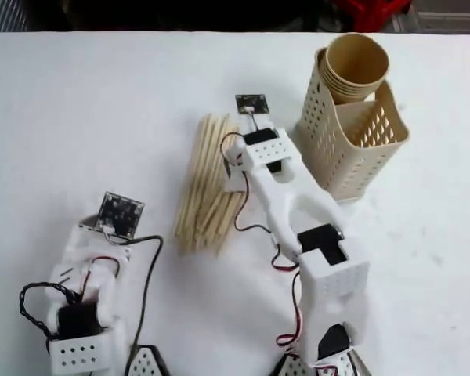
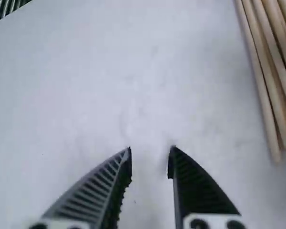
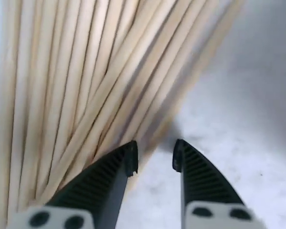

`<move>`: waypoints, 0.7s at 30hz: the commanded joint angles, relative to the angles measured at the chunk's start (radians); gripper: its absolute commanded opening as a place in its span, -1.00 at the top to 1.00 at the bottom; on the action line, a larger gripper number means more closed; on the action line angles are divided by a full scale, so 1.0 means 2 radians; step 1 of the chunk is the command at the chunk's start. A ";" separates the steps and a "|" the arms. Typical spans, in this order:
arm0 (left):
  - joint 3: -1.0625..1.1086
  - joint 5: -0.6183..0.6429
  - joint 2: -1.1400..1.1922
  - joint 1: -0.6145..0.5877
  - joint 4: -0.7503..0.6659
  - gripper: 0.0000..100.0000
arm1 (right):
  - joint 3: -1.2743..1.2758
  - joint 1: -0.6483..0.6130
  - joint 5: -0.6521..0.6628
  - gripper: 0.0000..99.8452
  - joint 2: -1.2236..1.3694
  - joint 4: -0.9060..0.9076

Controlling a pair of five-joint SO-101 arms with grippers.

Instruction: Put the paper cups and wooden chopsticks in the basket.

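- Where the basket (image 1: 359, 168) stands on the white worktop (image 1: 78, 102), its cream plastic walls show rows of small round holes. It is a squarish tub split into two compartments.
- Tan, smooth-rimmed paper cups (image 1: 352, 66) sit nested in a stack in the basket's compartment farther from the arms. Their rims rise above its wall, and their number is hard to make out.
- Wooden chopsticks (image 1: 207, 180) — pale, thin, round sticks — lie flat on the worktop in a loose, fanned bundle, left of the basket in the high view and apart from it.
- Between that bundle and the basket stretches the white right arm (image 1: 298, 211). From above, its wrist covers part of the sticks and hides its own fingers.
- On the right gripper (image 3: 155, 150), the dark, ribbed fingers stand slightly apart and clamp nothing. Their tips are at the bundle's edge on the basket's side, one finger over the outermost sticks; whether it touches them cannot be told.
- The left gripper (image 2: 150, 151) has the same ribbed fingers, a narrow gap between them and nothing held. It is over bare worktop, beyond the chopsticks from the basket.
- The left arm (image 1: 86, 290) sits folded — well apart from the basket.
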 commanded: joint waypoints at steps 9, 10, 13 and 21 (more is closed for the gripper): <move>-0.002 -0.006 -0.003 0.005 0.002 0.71 | -0.012 0.003 -0.017 0.94 0.023 0.018; -0.002 -0.006 -0.003 0.005 0.002 0.71 | -0.014 0.003 -0.018 0.93 0.023 0.026; -0.002 -0.006 -0.003 0.005 0.002 0.71 | -0.014 0.003 -0.018 0.84 0.023 0.048; -0.002 -0.006 -0.003 0.005 0.002 0.71 | -0.027 0.033 -0.018 0.72 0.028 0.053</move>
